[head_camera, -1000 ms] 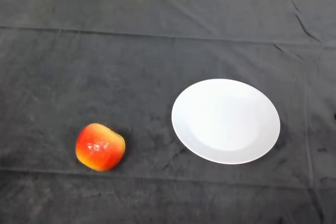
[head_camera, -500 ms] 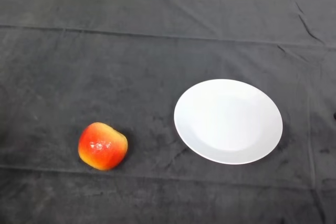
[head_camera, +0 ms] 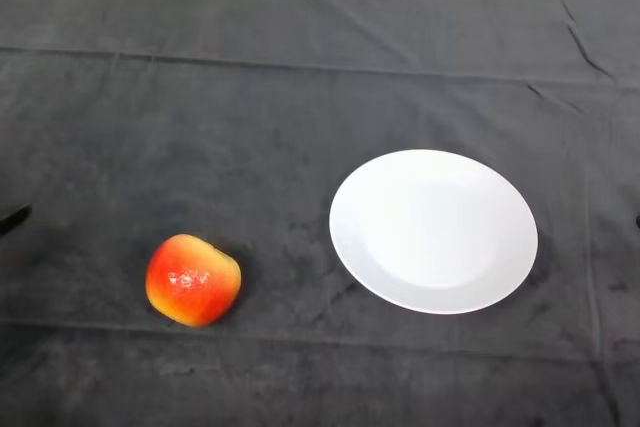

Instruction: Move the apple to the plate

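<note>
Apple (head_camera: 192, 280) sits on the dark-clothed table (head_camera: 200, 127), at about 9 o'clock from the white plate (head_camera: 433, 231) and well apart from it; the plate holds nothing, so the whole move remains. Only a dark tip of the hand (head_camera: 14, 217) shows at the left edge; finger state cannot be told. No labels or writing visible.

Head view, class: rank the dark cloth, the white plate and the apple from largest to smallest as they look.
1. Dark cloth, covering nearly the whole view.
2. White plate.
3. Apple, clearly smallest, though it lies slightly nearer the camera than the plate.
</note>
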### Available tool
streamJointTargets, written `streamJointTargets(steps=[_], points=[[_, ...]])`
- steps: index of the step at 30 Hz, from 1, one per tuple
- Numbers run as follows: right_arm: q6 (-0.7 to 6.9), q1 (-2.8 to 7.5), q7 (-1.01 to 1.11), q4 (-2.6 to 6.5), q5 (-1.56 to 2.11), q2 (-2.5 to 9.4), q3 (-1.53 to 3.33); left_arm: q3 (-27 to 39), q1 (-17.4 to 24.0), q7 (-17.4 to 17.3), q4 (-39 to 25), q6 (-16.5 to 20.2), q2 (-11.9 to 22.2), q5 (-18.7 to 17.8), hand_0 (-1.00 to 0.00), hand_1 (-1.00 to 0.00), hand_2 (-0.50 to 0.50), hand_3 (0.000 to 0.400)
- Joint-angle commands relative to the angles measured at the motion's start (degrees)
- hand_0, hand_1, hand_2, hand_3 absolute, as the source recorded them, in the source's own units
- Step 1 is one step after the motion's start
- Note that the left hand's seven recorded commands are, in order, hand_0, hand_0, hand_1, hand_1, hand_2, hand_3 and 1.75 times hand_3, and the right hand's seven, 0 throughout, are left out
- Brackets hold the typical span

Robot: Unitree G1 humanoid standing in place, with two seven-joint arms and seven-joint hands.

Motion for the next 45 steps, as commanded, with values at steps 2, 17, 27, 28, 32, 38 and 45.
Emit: streamJointTargets(steps=[2,17,27,28,32,38,45], points=[[0.02,0.64,0.08,-0.31,-0.62,-1.06,-1.37,-2.22,5.18,0.80,-5.73,2.48,-1.55,2.13,0.00,0.00,0.00,0.000],[-0.07,0.91,-0.33,-0.97,-0.56,-0.78,-1.36,-11.92,14.86,-1.59,-27.60,13.36,-3.51,8.03,0.00,0.00,0.00,0.000],[-0.09,1.05,-0.57,-1.30,-0.49,-0.66,-1.38,-16.62,14.70,-3.99,-25.58,16.33,-4.04,8.56,0.00,0.00,0.00,0.000],[-0.09,1.05,-0.58,-1.33,-0.48,-0.66,-1.38,-17.00,14.61,-4.17,-25.15,16.51,-4.09,8.57,0.00,0.00,0.00,0.000],[-0.08,1.09,-0.66,-1.42,-0.45,-0.63,-1.38,-18.46,14.10,-5.12,-23.30,17.49,-4.17,8.43,0.00,0.00,0.00,0.000],[-0.06,1.13,-0.75,-1.52,-0.40,-0.59,-1.40,-19.83,13.47,-6.74,-21.07,18.80,-3.81,7.93,0.00,0.00,0.00,0.000],[-0.04,1.16,-0.83,-1.60,-0.35,-0.57,-1.41,-20.95,12.49,-8.00,-17.60,19.21,-3.56,7.86,0.00,0.00,0.00,0.000]])
